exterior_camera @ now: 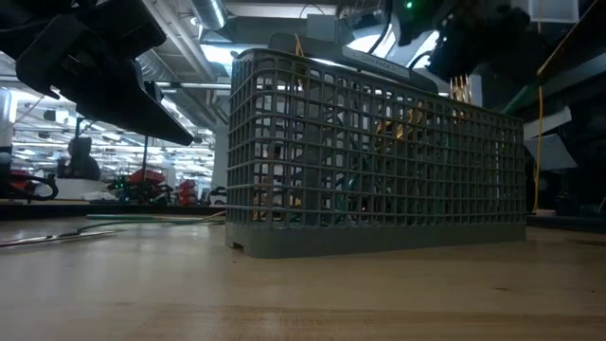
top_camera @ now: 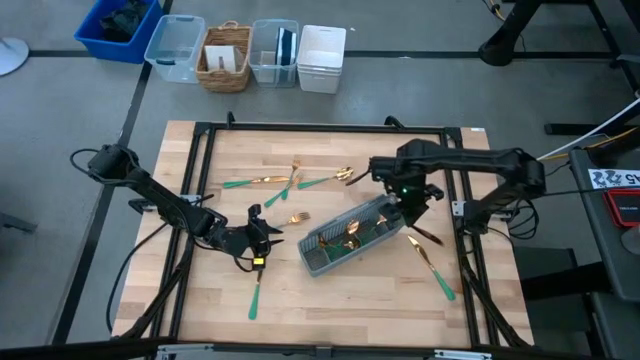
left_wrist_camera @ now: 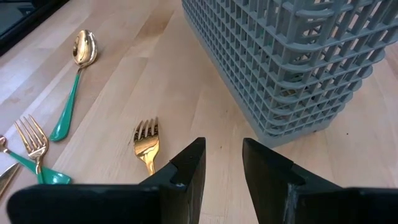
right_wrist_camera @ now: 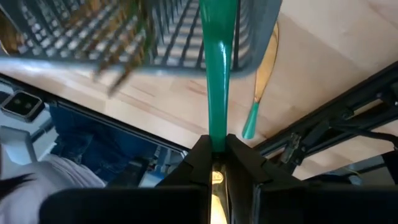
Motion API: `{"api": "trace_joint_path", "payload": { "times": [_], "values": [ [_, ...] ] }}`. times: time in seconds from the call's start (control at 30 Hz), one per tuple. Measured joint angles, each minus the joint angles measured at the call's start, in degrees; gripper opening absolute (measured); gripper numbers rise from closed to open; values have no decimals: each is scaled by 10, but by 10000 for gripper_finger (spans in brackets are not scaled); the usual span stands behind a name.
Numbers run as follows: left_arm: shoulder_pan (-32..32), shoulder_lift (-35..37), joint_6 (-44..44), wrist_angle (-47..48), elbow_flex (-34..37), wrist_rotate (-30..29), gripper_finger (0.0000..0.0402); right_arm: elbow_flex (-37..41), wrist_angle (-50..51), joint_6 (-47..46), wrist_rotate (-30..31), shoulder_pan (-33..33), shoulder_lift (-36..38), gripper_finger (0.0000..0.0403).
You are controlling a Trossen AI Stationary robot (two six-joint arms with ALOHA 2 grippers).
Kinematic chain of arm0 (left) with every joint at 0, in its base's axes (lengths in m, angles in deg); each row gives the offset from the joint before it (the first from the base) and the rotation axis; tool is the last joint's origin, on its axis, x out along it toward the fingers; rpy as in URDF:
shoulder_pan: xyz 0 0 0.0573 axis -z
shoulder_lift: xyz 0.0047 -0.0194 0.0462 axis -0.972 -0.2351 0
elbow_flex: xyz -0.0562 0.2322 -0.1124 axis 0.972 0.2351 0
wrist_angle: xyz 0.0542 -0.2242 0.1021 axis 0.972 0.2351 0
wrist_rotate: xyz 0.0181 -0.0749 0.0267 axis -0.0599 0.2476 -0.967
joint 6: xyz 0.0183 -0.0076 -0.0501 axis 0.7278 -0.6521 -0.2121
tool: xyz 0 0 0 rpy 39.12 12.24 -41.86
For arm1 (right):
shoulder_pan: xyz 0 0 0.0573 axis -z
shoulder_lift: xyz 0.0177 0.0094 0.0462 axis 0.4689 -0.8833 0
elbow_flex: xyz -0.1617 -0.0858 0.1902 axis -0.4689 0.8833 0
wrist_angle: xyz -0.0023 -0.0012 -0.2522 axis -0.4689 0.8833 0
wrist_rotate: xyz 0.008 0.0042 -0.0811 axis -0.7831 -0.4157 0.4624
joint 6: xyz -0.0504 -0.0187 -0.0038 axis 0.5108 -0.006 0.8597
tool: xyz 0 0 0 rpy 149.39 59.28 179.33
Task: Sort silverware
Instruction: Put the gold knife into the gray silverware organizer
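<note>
Grey caddy (top_camera: 352,236) sits slightly right of the bench (top_camera: 330,290) middle, angled, with several gold pieces already in its slots. Right gripper (top_camera: 408,207) is at the caddy's right end, fingers pinched on a teal handle (right_wrist_camera: 217,93) that points down into the caddy; which kind of utensil it is, can't tell. Left gripper (top_camera: 262,236) is low over the bench just left of the caddy, fingers (left_wrist_camera: 186,171) parted narrowly, holding nothing, with a loose fork (left_wrist_camera: 147,144) just in front of them. Spoon (left_wrist_camera: 74,78) lies beyond that fork, toward the far edge, another fork (left_wrist_camera: 34,146) beside it. More silverware is scattered toward the far edge: a crossed cluster (top_camera: 290,180) of teal-handled forks and spoons. One piece (top_camera: 254,295) lies near the front edge below the left gripper. A knife (top_camera: 432,265) lies right of the caddy, near the right edge. Bins (top_camera: 175,45) and a basket (top_camera: 226,55) sit on the floor beyond the far edge.
</note>
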Motion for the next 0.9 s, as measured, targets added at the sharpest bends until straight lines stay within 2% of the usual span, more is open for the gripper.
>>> {"api": "trace_joint_path", "payload": {
  "times": [0.27,0.53,0.9],
  "values": [
    [0,0,0,0,0,0,100,0,-27,0,0,32,-20,32],
    [0,0,5,1,0,0,100,0,-67,-5,0,36,-37,33],
    [0,0,6,4,0,0,100,0,-111,-6,2,34,-38,54]
  ]
}}
